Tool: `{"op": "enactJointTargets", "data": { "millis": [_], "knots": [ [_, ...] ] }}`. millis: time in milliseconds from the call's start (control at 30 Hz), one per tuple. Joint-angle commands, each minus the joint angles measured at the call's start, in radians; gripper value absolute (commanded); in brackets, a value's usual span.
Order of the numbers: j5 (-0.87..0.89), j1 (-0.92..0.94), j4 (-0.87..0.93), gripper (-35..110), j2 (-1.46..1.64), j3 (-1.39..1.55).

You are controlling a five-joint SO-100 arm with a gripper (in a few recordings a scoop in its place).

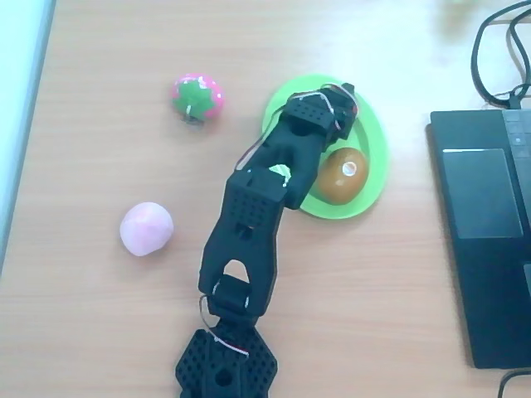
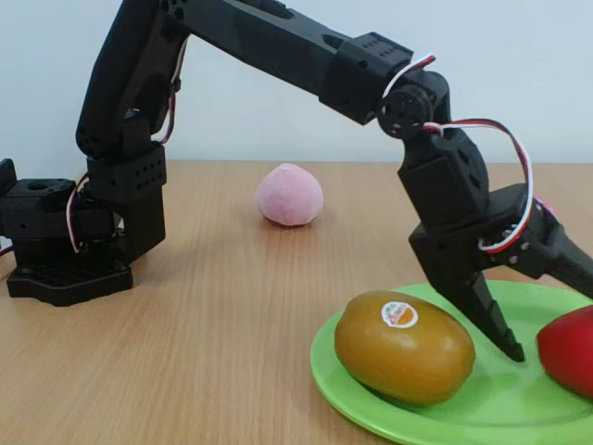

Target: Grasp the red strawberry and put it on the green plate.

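The gripper (image 2: pixel 537 320) hangs low over the green plate (image 2: pixel 408 422), its fingers spread wide; one black fingertip (image 2: pixel 505 345) points down just beside the red strawberry (image 2: pixel 570 352), which lies on the plate at the right edge of the fixed view. A brown kiwi (image 2: pixel 405 347) with a sticker also rests on the plate. Farther off on the wooden counter (image 1: pixel 99 315) sit a pale pink ball (image 1: pixel 147 229) and a pink strawberry (image 1: pixel 198 96).

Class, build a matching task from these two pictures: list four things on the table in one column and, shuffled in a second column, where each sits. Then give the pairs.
1. red strawberry
2. brown kiwi-like fruit
3. pale pink ball
4. pink strawberry

A. bare table, overhead view's lower left
B. green plate, beside the gripper
C. bare table, overhead view's upper left
D. plate, sticker on top

Pairs: 1-B, 2-D, 3-A, 4-C
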Motion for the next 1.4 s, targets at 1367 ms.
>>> {"op": "enactJointTargets", "data": {
  "millis": [1367],
  "knots": [
    [-0.138,-0.442,-0.267,-8,1.901,1.658]
  ]
}}
